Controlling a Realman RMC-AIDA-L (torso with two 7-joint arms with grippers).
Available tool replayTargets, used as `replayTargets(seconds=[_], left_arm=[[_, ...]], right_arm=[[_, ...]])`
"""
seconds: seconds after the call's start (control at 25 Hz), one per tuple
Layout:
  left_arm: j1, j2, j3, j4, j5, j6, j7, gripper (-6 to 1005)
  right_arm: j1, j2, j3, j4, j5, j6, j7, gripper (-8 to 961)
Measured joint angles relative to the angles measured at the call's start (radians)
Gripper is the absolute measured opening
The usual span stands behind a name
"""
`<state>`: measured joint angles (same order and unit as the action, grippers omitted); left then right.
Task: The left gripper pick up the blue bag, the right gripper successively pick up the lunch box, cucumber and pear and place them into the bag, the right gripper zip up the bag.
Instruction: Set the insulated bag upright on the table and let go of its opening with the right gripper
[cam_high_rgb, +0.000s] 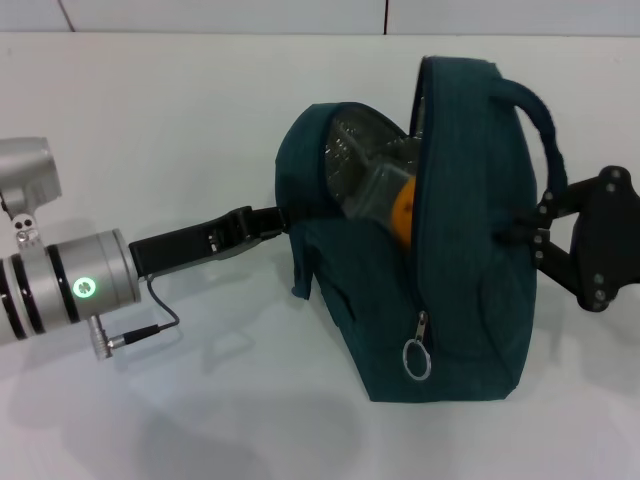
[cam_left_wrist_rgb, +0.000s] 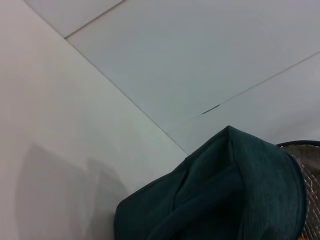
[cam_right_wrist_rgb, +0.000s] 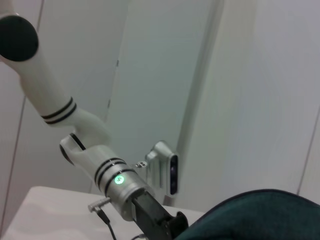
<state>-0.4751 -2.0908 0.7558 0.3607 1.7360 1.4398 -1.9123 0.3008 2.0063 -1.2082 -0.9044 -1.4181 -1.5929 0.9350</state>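
Note:
The blue bag (cam_high_rgb: 460, 270) stands on the white table with its top open, showing silver foil lining. Its ring zipper pull (cam_high_rgb: 417, 352) hangs at the front. Inside I see the clear lunch box (cam_high_rgb: 368, 188) and an orange patch of the pear (cam_high_rgb: 402, 212). The cucumber is hidden. My left gripper (cam_high_rgb: 278, 222), with the green light on its wrist, is shut on the bag's left rim. My right gripper (cam_high_rgb: 520, 235) sits against the bag's right side, just under the handle (cam_high_rgb: 540, 115). The bag also fills the near part of the left wrist view (cam_left_wrist_rgb: 225, 190) and right wrist view (cam_right_wrist_rgb: 260, 215).
White table (cam_high_rgb: 180, 400) stretches to the left and front of the bag. A thin cable (cam_high_rgb: 150, 325) loops from the left wrist. The right wrist view shows the left arm (cam_right_wrist_rgb: 120, 180) and a wall behind it.

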Motion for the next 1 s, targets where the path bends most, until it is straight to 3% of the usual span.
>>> replayTargets(seconds=[0.48, 1.0], left_arm=[[0.011, -0.002, -0.001, -0.002, -0.077, 0.1, 0.015, 49], [0.007, -0.002, 0.003, -0.003, -0.105, 0.171, 0.019, 49]], right_arm=[[-0.007, 0.0, 0.107, 0.094, 0.041, 0.005, -0.007, 56], [0.001, 0.0, 0.116, 0.105, 0.041, 0.029, -0.019, 56]])
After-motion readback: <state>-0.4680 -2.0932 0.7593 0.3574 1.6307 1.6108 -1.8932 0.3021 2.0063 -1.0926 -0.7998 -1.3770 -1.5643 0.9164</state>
